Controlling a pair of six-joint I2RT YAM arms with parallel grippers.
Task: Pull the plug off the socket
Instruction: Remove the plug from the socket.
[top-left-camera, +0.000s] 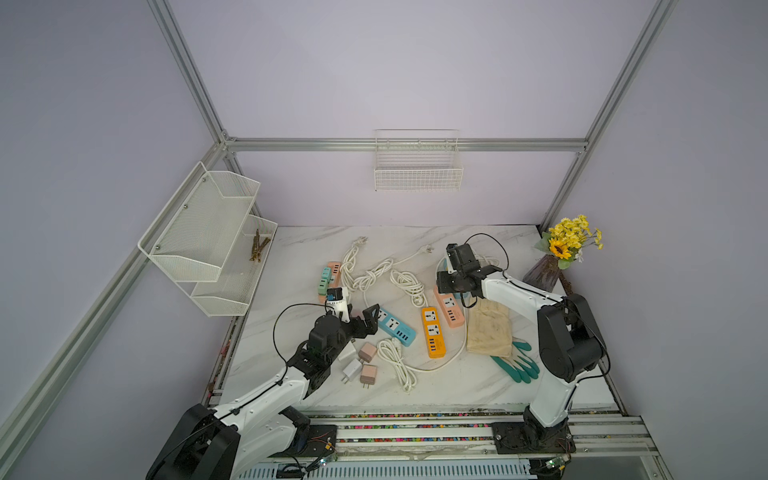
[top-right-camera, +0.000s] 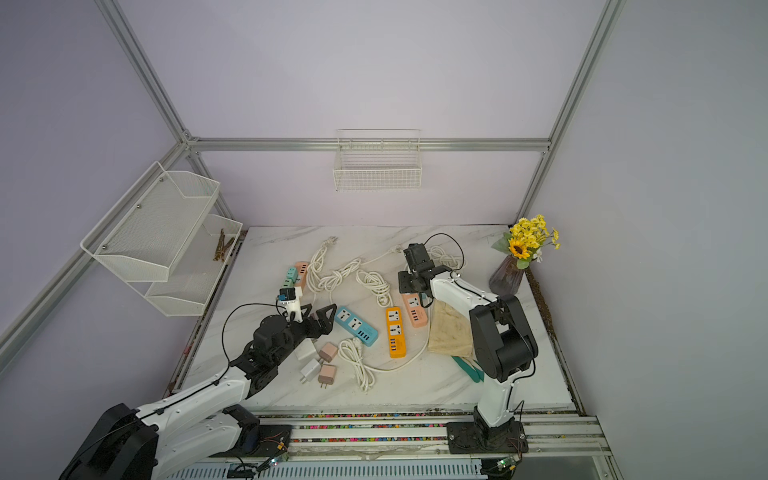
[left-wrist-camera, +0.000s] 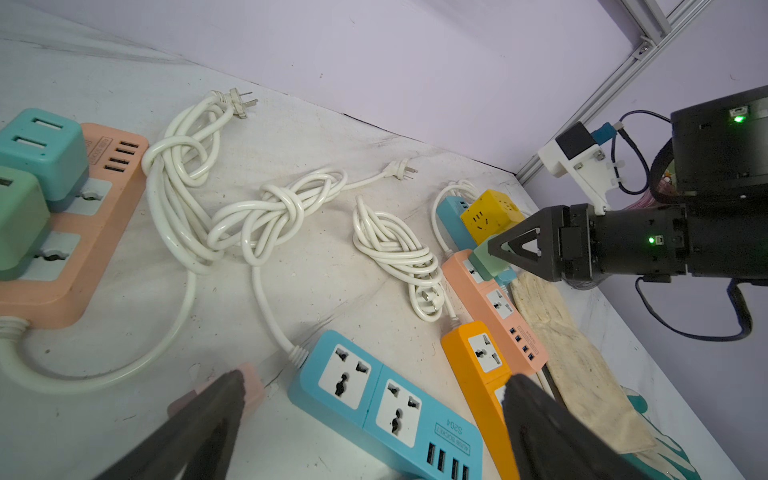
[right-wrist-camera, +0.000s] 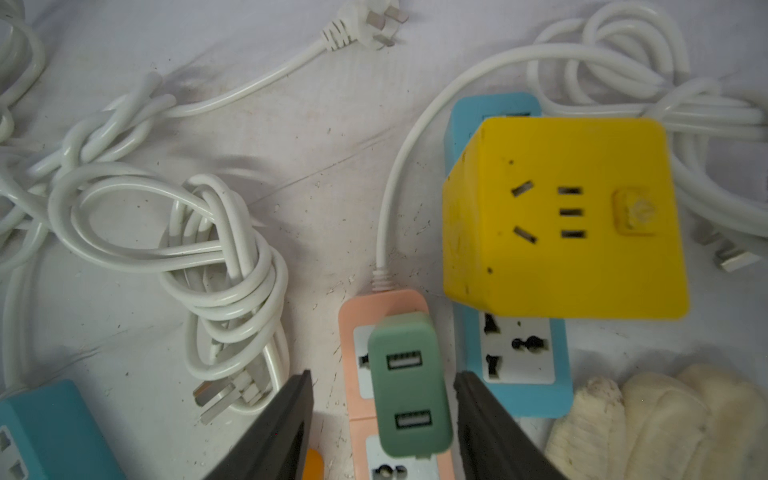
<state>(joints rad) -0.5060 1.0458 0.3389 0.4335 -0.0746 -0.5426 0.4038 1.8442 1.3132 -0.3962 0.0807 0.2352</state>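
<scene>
The right tool (right-wrist-camera: 382, 376) hangs low over the white marble-patterned worktop (right-wrist-camera: 324, 145). Its two black fingers are part-way apart and straddle a sage-green rectangular plastic USB plug (right-wrist-camera: 409, 382). One finger (right-wrist-camera: 478, 415) is just beside the plug's side and the other (right-wrist-camera: 286, 419) stands clear of it, so nothing is gripped. The plug sits between the fingers, seated in the end socket of a salmon-pink plastic power strip (right-wrist-camera: 351, 316). Just beyond the tool, a yellow plastic cube socket (right-wrist-camera: 561, 216) sits on a sky-blue plastic power strip (right-wrist-camera: 523, 399). The left tool (left-wrist-camera: 374, 382) is spread wide and holds nothing. It hovers over a second sky-blue strip (left-wrist-camera: 305, 386), well apart from the plug.
</scene>
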